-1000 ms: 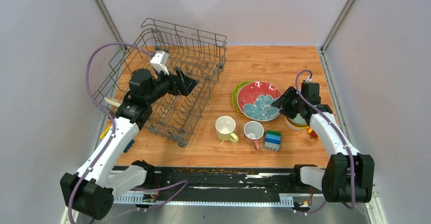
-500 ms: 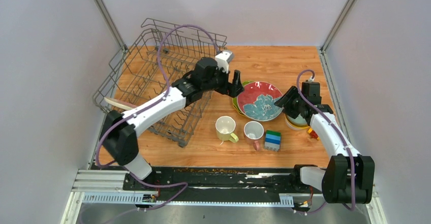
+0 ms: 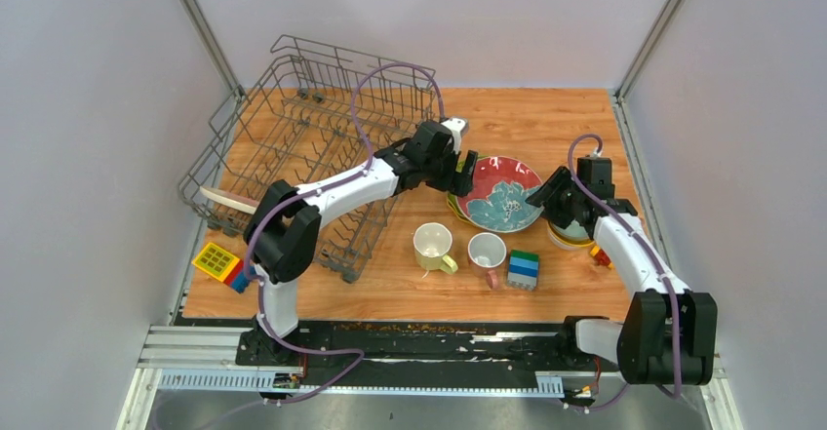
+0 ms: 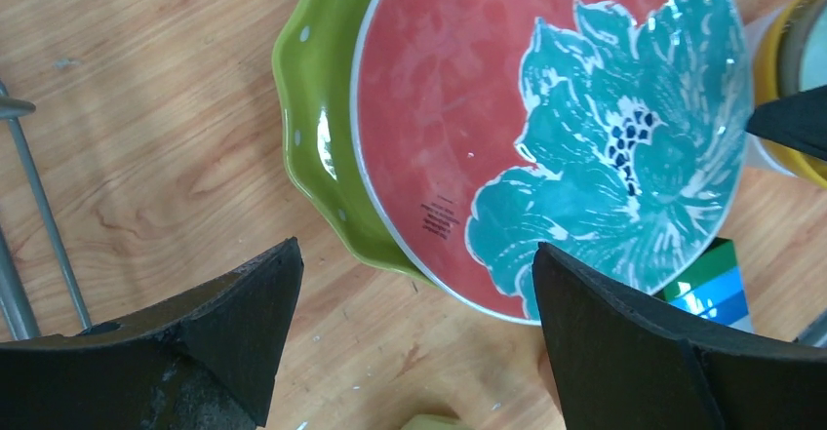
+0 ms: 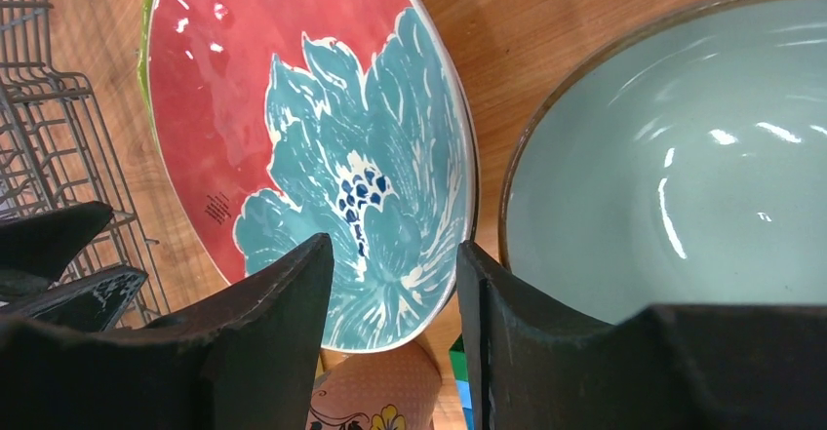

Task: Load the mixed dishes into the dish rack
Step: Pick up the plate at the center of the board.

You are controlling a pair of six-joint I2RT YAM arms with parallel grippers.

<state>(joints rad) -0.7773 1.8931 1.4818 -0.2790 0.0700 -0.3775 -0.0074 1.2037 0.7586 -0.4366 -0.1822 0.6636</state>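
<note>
A red plate with a teal flower (image 3: 497, 194) lies on a green scalloped plate (image 3: 455, 184) at mid-table. My left gripper (image 3: 466, 172) is open and hovers over the stack's left rim, with both plates showing in its view (image 4: 546, 128) (image 4: 317, 128). My right gripper (image 3: 539, 194) is open, its jaws straddling the red plate's right rim (image 5: 390, 157) without clamping it. A pale green bowl (image 5: 683, 157) sits in a yellow-orange bowl (image 3: 571, 240) under the right arm. A pale yellow mug (image 3: 431, 245) and a white pink-handled mug (image 3: 486, 252) stand in front. The grey wire dish rack (image 3: 293, 128) is at far left.
Stacked green-blue toy blocks (image 3: 524, 268) stand right of the mugs. A yellow toy block (image 3: 216, 262) lies by the rack's near left corner. A pale plate edge (image 3: 229, 199) shows at the rack's left side. Grey walls close in on both sides.
My left arm has swung out of the dish rack to the right and now reaches the plate stack. The right arm has barely moved.
</note>
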